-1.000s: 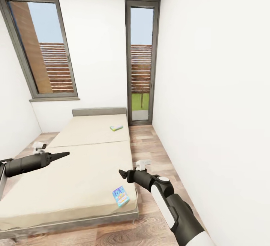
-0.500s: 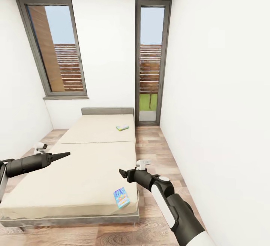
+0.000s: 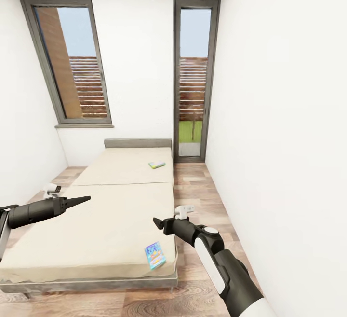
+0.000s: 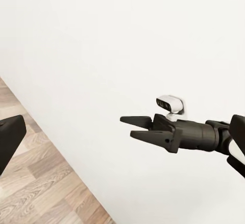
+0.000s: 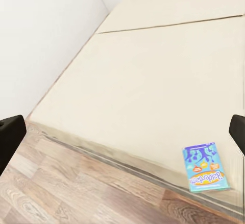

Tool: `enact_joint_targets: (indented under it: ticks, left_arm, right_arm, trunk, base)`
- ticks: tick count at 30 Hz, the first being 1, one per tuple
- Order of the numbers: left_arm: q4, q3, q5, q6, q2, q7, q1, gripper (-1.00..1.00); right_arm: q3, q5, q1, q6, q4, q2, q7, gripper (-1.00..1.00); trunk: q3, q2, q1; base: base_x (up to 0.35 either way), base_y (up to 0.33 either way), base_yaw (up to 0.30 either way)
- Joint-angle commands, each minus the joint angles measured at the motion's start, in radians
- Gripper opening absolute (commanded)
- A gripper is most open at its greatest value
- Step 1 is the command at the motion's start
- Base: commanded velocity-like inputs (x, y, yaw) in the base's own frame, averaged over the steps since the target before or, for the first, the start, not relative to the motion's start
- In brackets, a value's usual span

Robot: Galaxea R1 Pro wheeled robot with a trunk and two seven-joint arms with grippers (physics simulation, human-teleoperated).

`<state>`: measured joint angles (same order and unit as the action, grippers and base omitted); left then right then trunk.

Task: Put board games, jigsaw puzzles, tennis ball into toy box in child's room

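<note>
Beige mattress of the bed [image 3: 111,211] carries two board games, neither one picked up: the blue game box [image 3: 155,254] lies flat at the foot corner, about 6 o'clock in the head view, close to the mattress edge; the green-edged game box [image 3: 156,164] sits far up near the headboard, about 12 o'clock from the blue one, well apart from it

Right gripper [image 3: 156,224] hovers over the floor-side edge of the bed, above the blue box and apart from it; fingers spread, holding nothing. Right wrist view has the blue box [image 5: 204,167] at the mattress edge with both fingertips at the frame edges, wide apart

Left gripper [image 3: 82,199] hangs over the other side of the bed, empty; finger state I cannot tell from the head view. Left wrist view looks across at the right gripper [image 4: 133,127], spread

Progress, my read: bed pickups not started, so both bed boxes are left to fetch and carry to the toy box; blue box is the nearer grab
</note>
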<state>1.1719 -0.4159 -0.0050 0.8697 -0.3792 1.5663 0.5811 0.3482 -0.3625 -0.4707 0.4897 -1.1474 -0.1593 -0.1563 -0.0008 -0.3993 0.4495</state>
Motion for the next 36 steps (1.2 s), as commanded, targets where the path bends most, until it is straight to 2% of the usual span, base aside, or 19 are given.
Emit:
enact_joint_targets:
  ticks: [1,20,26,28,32,34,35,36]
  left_arm:
    - [0.0,0.0,-0.001,0.011,0.0,0.004,0.0,1.0]
    - [0.0,0.002,-0.001,0.011,0.001,0.004,0.0,1.0]
    - [-0.015,0.016,-0.007,0.018,0.017,0.004,0.001,1.0]
    - [-0.044,0.028,-0.011,0.02,0.033,-0.057,0.003,1.0]
    - [-0.146,0.048,-0.014,0.022,0.093,-0.252,0.013,1.0]
    - [-0.228,0.053,-0.016,0.021,0.141,-0.414,0.017,1.0]
    - [-0.248,0.054,-0.016,0.021,0.154,-0.459,0.018,1.0]
    - [-0.284,0.054,-0.014,0.019,0.177,-0.547,0.019,1.0]
  right_arm:
    - [-0.001,-0.003,0.0,0.004,-0.002,0.0,-0.002,1.0]
    - [0.0,-0.002,0.0,-0.013,0.001,-0.001,0.0,1.0]
    - [0.0,-0.003,0.0,-0.033,0.001,-0.001,0.001,1.0]
    - [-0.001,-0.003,0.0,-0.035,0.001,0.0,0.001,1.0]
    - [-0.001,-0.003,0.0,-0.037,-0.001,0.0,0.001,1.0]
    - [-0.002,-0.003,0.0,-0.037,-0.005,0.001,0.001,1.0]
    - [-0.002,-0.003,0.0,-0.037,-0.006,0.002,0.001,1.0]
    - [-0.002,-0.004,0.0,-0.037,-0.007,0.003,0.0,1.0]
  trunk:
    - [0.0,-0.001,0.001]
    - [0.0,-0.001,0.001]
    - [0.0,-0.001,0.001]
    - [0.0,-0.001,0.001]
    - [0.0,-0.001,0.001]
    - [0.0,-0.001,0.001]
    - [0.0,-0.001,0.001]
    - [0.0,-0.001,0.001]
  base:
    - [0.058,-0.166,0.0]
    - [0.017,-0.04,0.0]
    - [0.0,0.0,0.0]
    - [0.0,0.0,0.0]
    - [0.0,0.0,0.0]
    - [0.0,0.0,0.0]
    - [0.0,0.0,0.0]
    - [0.0,0.0,0.0]
